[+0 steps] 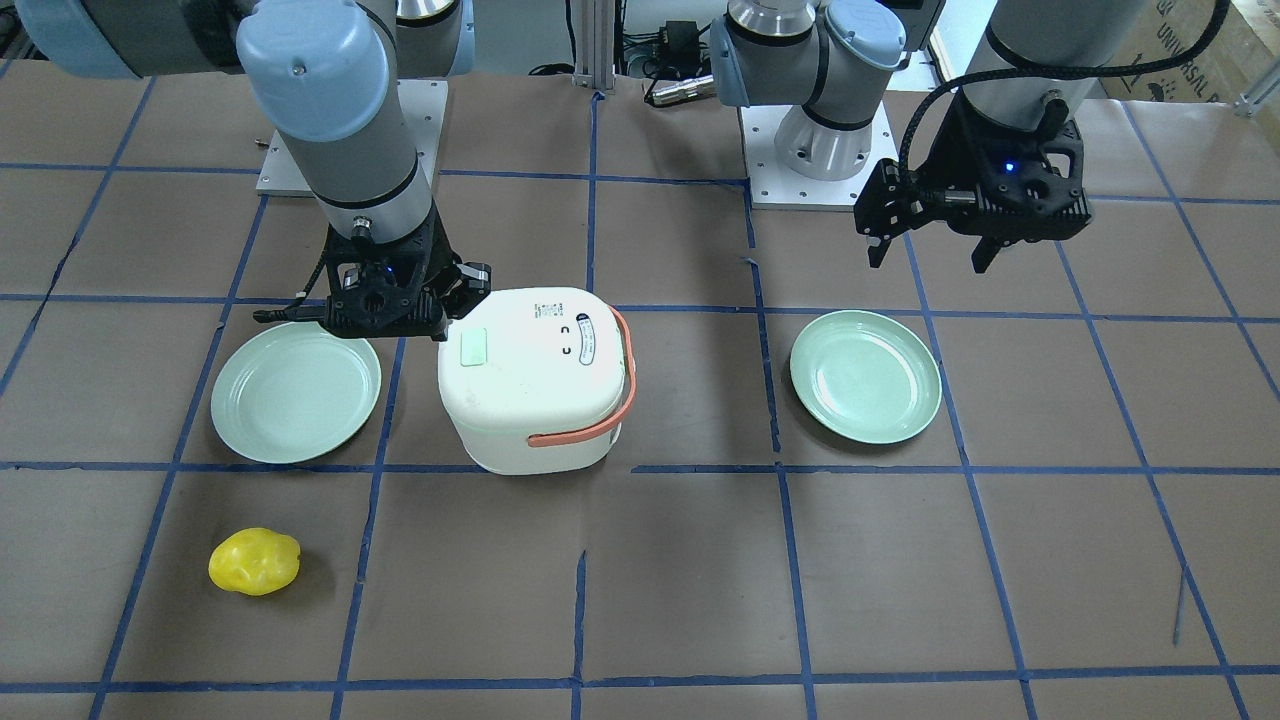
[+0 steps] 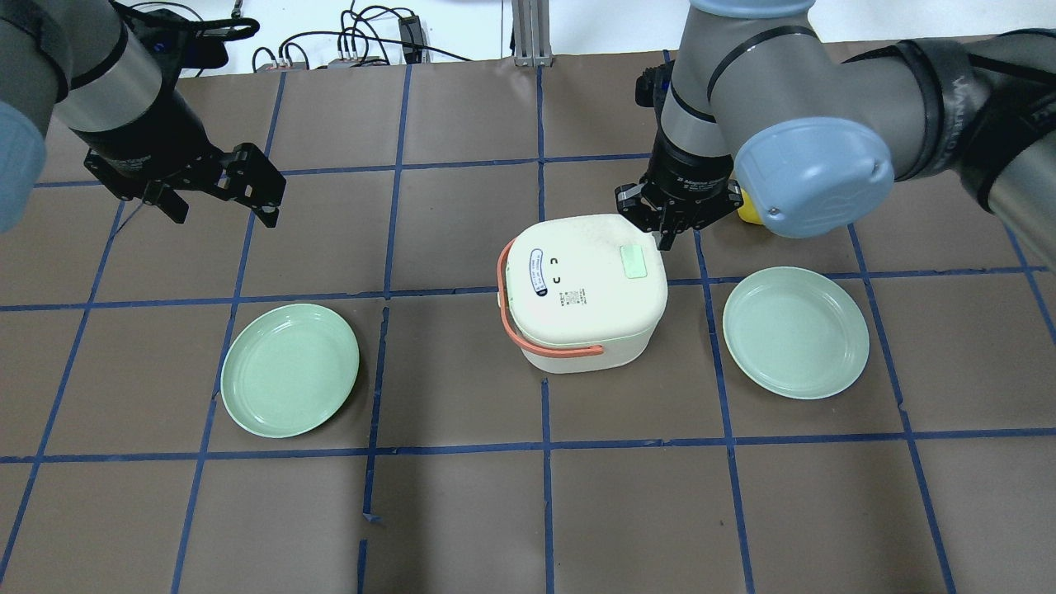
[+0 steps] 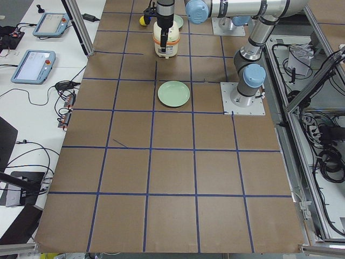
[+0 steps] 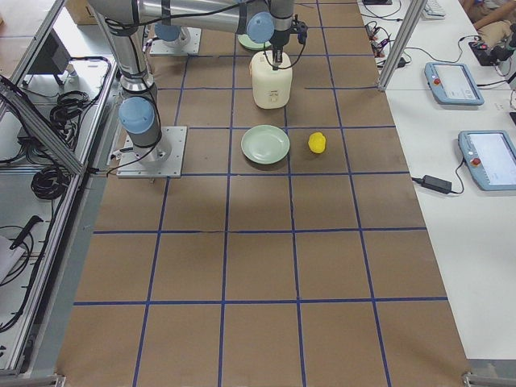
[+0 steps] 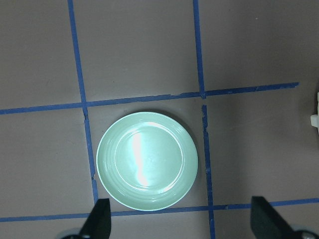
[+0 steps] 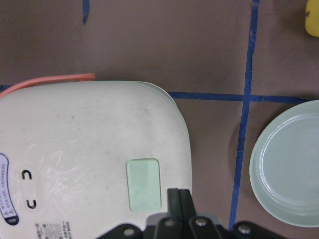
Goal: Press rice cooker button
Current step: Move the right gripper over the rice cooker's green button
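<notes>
Black right gripper [image 2: 670, 229] is pinched fully closed with nothing in it. Its two fingers [image 6: 174, 201] are pressed together and point down at the edge of the cream rice cooker [image 2: 586, 297]. The pale green button [image 6: 144, 184] sits on the lid just beside the fingertips, not under them. Honestly can't tell from any view whether the tips actually touch the lid.

The cooker stands upright on the brown paper table [image 2: 462, 511]. Its orange handle [image 2: 506, 285] runs round the side far from this gripper.

Going further out, a mint green plate [image 2: 796, 330] lies near the gripper on the side away from the cooker. A yellow lumpy thing [image 1: 255, 562] sits past that plate toward the operators' edge, well apart from the cooker.

The left gripper [image 2: 224, 214] hangs well away from the cooker, up off the table, jaws spread wide and holding nothing. Below it, in the middle of its wrist view, lies a second mint green plate [image 5: 147, 162]. Blue tape lines [image 2: 544, 445] cut the table into squares.
</notes>
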### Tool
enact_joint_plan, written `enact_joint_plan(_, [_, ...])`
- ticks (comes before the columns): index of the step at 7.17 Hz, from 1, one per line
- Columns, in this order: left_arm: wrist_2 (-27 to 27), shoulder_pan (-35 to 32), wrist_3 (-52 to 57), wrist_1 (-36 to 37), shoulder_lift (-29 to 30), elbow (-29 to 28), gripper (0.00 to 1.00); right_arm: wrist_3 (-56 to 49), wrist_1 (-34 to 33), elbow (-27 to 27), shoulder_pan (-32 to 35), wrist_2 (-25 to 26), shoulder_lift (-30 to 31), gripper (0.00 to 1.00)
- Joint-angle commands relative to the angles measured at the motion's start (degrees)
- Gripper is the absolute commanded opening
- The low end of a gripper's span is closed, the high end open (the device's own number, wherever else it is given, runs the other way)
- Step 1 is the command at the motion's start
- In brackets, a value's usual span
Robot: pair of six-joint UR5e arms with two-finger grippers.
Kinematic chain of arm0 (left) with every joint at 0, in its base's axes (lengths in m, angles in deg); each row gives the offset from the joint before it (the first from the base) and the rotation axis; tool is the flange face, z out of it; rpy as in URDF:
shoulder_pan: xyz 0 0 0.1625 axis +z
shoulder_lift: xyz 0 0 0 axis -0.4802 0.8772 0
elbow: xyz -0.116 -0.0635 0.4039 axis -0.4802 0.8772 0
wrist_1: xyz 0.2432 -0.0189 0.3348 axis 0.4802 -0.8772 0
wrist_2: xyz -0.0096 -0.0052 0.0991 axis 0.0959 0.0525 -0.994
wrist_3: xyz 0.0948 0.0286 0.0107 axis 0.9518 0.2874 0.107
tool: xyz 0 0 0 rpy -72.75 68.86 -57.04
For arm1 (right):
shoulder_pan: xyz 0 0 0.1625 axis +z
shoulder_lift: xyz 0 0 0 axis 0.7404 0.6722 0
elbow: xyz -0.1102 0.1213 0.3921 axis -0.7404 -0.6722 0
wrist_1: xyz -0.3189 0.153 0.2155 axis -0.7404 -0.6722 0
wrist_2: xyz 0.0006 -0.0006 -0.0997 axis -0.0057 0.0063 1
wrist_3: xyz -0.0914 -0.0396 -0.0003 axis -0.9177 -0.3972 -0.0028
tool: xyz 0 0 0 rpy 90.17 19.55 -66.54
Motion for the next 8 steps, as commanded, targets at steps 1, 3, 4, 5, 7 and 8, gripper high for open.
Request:
enact_joint_plan(1, [0.0,0.0,0.0,0.0,0.0,0.0,1.0,-0.91,-1.46,0.77,0.3,-0.06,-0.39,0.13])
enact_joint_plan(3, [0.0,0.0,0.0,0.0,0.0,0.0,1.0,-1.44,-2.52,0.86,0.3,-0.06,-0.57,0.14])
enact_joint_plan(4, [0.0,0.0,0.0,0.0,0.0,0.0,1.0,-1.35,-2.61,1.21,0.3,-0.15,-0.57,0.13])
enact_joint_plan(5, [0.0,0.0,0.0,0.0,0.0,0.0,1.0,-1.26,-2.61,1.22,0.38,-0.15,-0.74,0.13])
enact_joint_plan(7, [0.0,0.0,0.0,0.0,0.0,0.0,1.0,-0.57,-2.7,1.22,0.38,-2.5,-0.83,0.13])
enact_joint_plan(8, [0.0,0.0,0.0,0.0,0.0,0.0,1.0,0.14,-2.79,1.22,0.38,-2.7,-0.74,0.13])
